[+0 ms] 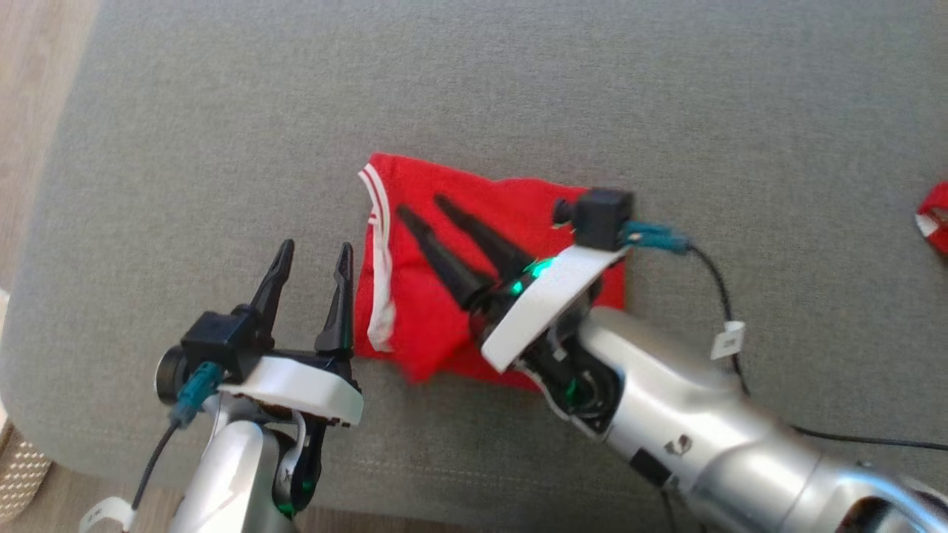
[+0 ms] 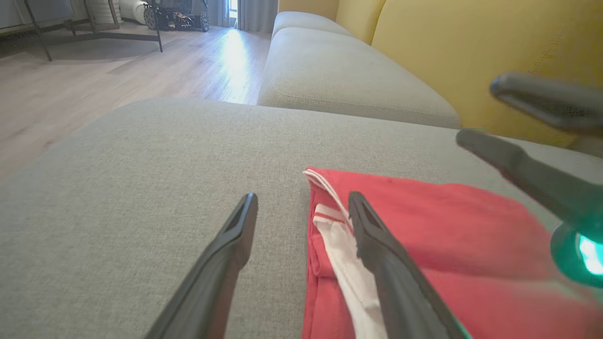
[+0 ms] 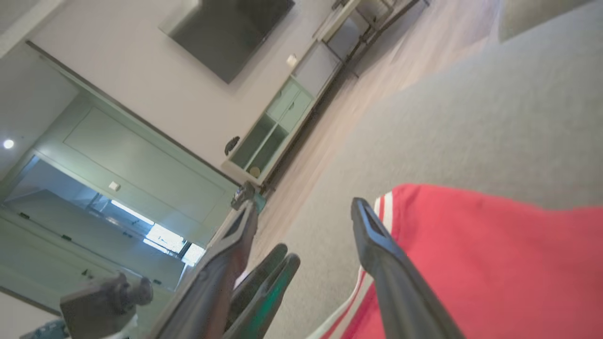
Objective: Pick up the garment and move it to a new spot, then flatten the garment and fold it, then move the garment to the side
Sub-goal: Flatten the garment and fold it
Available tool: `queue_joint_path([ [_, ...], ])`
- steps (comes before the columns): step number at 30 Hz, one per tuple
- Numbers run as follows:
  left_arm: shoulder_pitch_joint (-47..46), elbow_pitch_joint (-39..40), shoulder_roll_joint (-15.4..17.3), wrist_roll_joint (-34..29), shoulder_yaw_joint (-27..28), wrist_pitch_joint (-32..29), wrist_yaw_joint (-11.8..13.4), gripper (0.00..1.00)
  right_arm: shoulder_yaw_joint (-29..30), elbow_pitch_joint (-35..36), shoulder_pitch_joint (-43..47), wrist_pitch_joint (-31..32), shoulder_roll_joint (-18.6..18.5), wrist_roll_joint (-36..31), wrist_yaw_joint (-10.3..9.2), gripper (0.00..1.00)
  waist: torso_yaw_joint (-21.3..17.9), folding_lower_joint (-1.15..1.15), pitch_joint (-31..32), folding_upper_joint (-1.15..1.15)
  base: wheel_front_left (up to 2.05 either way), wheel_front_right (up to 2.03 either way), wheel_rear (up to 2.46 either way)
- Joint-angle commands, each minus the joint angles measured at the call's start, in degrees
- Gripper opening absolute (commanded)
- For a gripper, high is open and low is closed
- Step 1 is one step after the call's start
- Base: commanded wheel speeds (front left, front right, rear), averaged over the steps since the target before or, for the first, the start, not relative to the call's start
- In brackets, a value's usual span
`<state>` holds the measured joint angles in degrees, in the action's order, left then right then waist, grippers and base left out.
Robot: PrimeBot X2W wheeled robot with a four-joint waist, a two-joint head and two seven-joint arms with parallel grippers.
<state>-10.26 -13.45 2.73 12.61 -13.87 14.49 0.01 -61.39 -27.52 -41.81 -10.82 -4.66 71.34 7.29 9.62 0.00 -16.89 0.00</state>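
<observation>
Grey upholstered seat cushion [image 1: 222,148] forms the work surface, with a yellow backrest [image 2: 471,47] behind it and wooden floor [image 2: 94,70] beyond its edge.

1. Garment position: the red garment [image 1: 422,326] lies near the middle of the cushion as a compact, roughly rectangular bundle. Its white striped trim [image 1: 379,296] runs along the edge nearest the left gripper.
2. Left gripper [image 1: 316,246]: fingers spread, hovering just beside the trimmed edge and holding nothing.
3. Right gripper [image 1: 422,205]: fingers spread above the red cloth, pointing across it, with nothing pinched between them.
4. Handling, as judged: the fabric looks thin, light and limp. It should sag when lifted, and its layers are likely to slide apart. Take hold at a folded edge, pinching through all layers. The trimmed hem looks thicker and should give a firmer purchase.
5. Containers: a pale perforated object [image 1: 22,474] sits at floor level beside the cushion. Whether it is a basket, and what it holds, cannot be told.
6. Another red item [image 1: 935,215] lies well apart at the far right of the cushion
</observation>
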Motion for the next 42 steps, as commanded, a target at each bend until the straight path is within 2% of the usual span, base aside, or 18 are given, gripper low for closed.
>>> queue_joint_path([
  [1, -1.47, 2.04, 0.21, -0.64, 2.36, 0.51, 0.15, 1.0, 1.23, 2.32, -0.88, -1.44, -0.03, -0.18, 0.2, 1.0, -0.65, 0.0, 0.34, 0.0, 0.0, 0.0, 0.0],
  [8, -0.47, 2.51, 0.4, -1.56, 3.79, 0.51, 0.27, 1.0, 11.37, 5.66, 0.95, -4.09, -8.21, -4.79, 0.2, 1.0, -2.95, 0.0, 1.93, 0.0, 0.0, 0.0, 0.0],
  [15, 0.49, 3.2, 1.28, -2.17, 5.11, 0.51, 0.48, 1.0, 30.66, 9.65, 10.91, -4.16, -13.94, -19.23, 0.2, 1.0, -5.03, 0.0, 3.88, 0.0, 0.0, 0.0, 0.0],
  [17, 0.84, 3.41, 1.58, -2.21, 5.41, 0.51, 0.55, 1.0, 35.9, 10.65, 14.75, -4.17, -14.66, -22.72, 0.2, 1.0, -5.48, 0.0, 4.49, 0.0, 0.0, 0.0, 0.0],
  [18, 0.84, 3.41, 1.58, -2.21, 5.41, 0.51, 0.55, 1.0, 35.9, 10.65, 14.75, -4.17, -14.66, -22.72, 0.2, 1.0, -5.48, 0.0, 4.49, 0.0, 0.0, 0.0, 0.0],
  [19, 1.21, 3.57, 1.97, -2.26, 5.68, 0.51, 0.62, 1.0, 40.88, 12.15, 18.5, -4.17, -14.97, -25.55, 0.2, 1.0, -5.91, 0.0, 5.1, 0.0, 0.0, 0.0, 0.0],
  [20, 1.44, 3.61, 2.16, -2.26, 5.8, 0.51, 0.64, 1.0, 42.98, 12.73, 20.42, -4.17, -15.22, -27.31, 0.2, 1.0, -6.1, 0.0, 5.44, 0.0, 0.0, 0.0, 0.0],
  [25, 2.5, 3.58, 3.06, -2.3, 6.08, 0.51, 0.79, 1.0, 51.68, 17.47, 29.04, -2.61, -13.97, -36.3, 0.2, 1.0, -6.8, 0.0, 7.1, 0.0, 0.0, 0.0, 0.0],
  [28, 3.01, 3.56, 3.23, -2.19, 6.07, 0.5, 0.84, 1.0, 54.38, 20.02, 32.15, -1.34, -12.57, -40.23, 0.2, 1.0, -6.91, 0.0, 7.79, 0.0, 0.0, 0.0, 0.0],
  [30, 3.88, 3.53, 3.42, -1.85, 5.96, 0.34, 0.75, 1.0, 57.56, 23.83, 36.51, 1.36, -10.09, -45.68, 0.2, 1.0, -6.96, 0.0, 8.89, 0.0, 0.0, 0.0, 0.0],
  [35, 5.67, 3.58, 3.96, -1.52, 5.81, -0.3, 0.83, 1.0, 59.97, 28.99, 41.42, 4.99, -7.09, -51.72, 0.2, 1.0, -7.11, 0.0, 10.77, 0.0, 0.0, 0.0, 0.0],
  [42, 7.77, 4.12, 4.86, -1.24, 5.35, -1.65, 0.75, 1.0, 60.49, 32.75, 45.31, 8.02, -4.98, -55.4, 0.2, 1.0, -7.31, 0.0, 13.45, 0.0, 0.0, 0.0, 0.0],
])
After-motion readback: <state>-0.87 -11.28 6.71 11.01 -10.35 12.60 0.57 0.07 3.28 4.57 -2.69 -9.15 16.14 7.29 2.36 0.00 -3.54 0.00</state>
